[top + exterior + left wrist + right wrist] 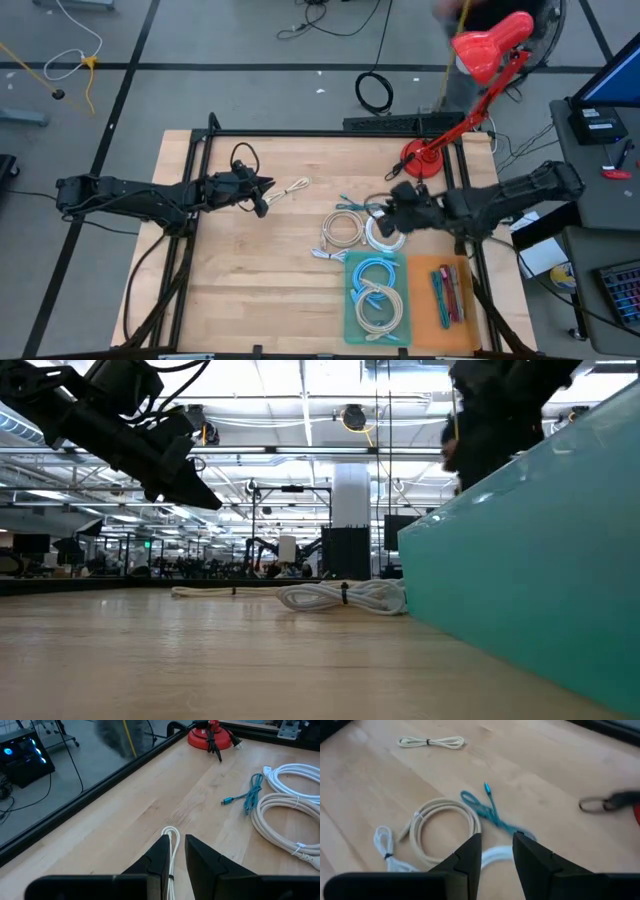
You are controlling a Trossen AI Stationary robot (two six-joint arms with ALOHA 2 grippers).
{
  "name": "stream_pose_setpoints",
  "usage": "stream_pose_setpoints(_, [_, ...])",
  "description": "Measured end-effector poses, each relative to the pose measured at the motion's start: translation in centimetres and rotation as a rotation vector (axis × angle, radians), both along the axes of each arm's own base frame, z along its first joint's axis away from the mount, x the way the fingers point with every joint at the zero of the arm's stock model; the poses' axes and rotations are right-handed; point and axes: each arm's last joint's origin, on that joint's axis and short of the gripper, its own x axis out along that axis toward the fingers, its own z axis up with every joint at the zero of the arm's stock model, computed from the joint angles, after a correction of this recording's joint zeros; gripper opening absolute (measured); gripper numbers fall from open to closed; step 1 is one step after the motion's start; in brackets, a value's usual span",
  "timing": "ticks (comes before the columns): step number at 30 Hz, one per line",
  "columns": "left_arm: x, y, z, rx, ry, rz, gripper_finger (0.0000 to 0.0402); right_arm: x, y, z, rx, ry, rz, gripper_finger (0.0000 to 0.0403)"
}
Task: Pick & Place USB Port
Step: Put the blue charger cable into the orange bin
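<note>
The red lamp [470,80] stood on its round base at the far edge of the wooden bench [250,280], and everything else sat in relation to it. Just in front of the lamp's base and a little toward the middle, the right gripper [392,212] hovered over a white coiled cable [495,855], its fingers [470,852] a little apart with the white loop showing in the gap; whether they touched it I could not tell. Beside that coil, farther from the lamp, lay a beige coiled cable [343,228], and between the lamp's base and those two coils a thin blue cable [358,206] lay loose on the wood. Nearer the front edge, well away from the lamp, a teal tray [352,300] held two more coils, one blue and one beige, and an orange tray [425,300] stood right beside it with some pens. Far across the bench from the lamp, the left gripper [262,198] was over one end of a small cream bundled cable [290,187], its fingers [161,855] close together on either side of the looped cord; a firm grip could not be made out.
</note>
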Motion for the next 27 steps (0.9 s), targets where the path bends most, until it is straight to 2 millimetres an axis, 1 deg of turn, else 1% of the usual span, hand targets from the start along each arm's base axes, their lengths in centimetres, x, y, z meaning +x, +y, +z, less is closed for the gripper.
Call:
stream_pose_setpoints(3, [0.0,0.0,0.0,-0.001,0.002,0.0,0.0062,0.9,-2.1,-0.7,0.018,-0.021,0.053,0.01])
stream_pose_setpoints(5, [0.0,0.0,0.0,-0.001,0.001,0.0,0.0062,1.2,-3.5,-1.6,0.042,-0.036,0.076,0.01])
stream_pose_setpoints(9, [0.0,0.0,0.0,0.0,0.002,0.0,0.0062,1.4,-6.2,-3.4,0.081,-0.102,0.112,0.01])
stream_pose_setpoints(13, [0.0,0.0,0.0,0.0,0.002,0.0,0.0062,1.2,-8.3,-5.0,0.124,-0.166,0.148,0.01])
stream_pose_setpoints(16, [0.0,0.0,0.0,0.0,0.002,0.0,0.0062,0.9,-9.3,-5.5,0.122,-0.187,0.161,0.01])
stream_pose_setpoints(21, [0.0,0.1,0.0,0.012,0.008,0.0,0.0062,0.7,-10.5,-6.1,0.066,-0.141,0.169,0.01])
stream_pose_setpoints(24, [-0.1,0.4,0.0,0.011,0.009,0.016,0.0062,1.2,-11.1,-6.9,0.055,-0.125,0.168,0.01])
stream_pose_setpoints(27, [-0.1,0.5,0.0,0.011,0.009,0.024,0.0062,2.0,-11.7,-7.7,0.086,-0.145,0.208,0.01])
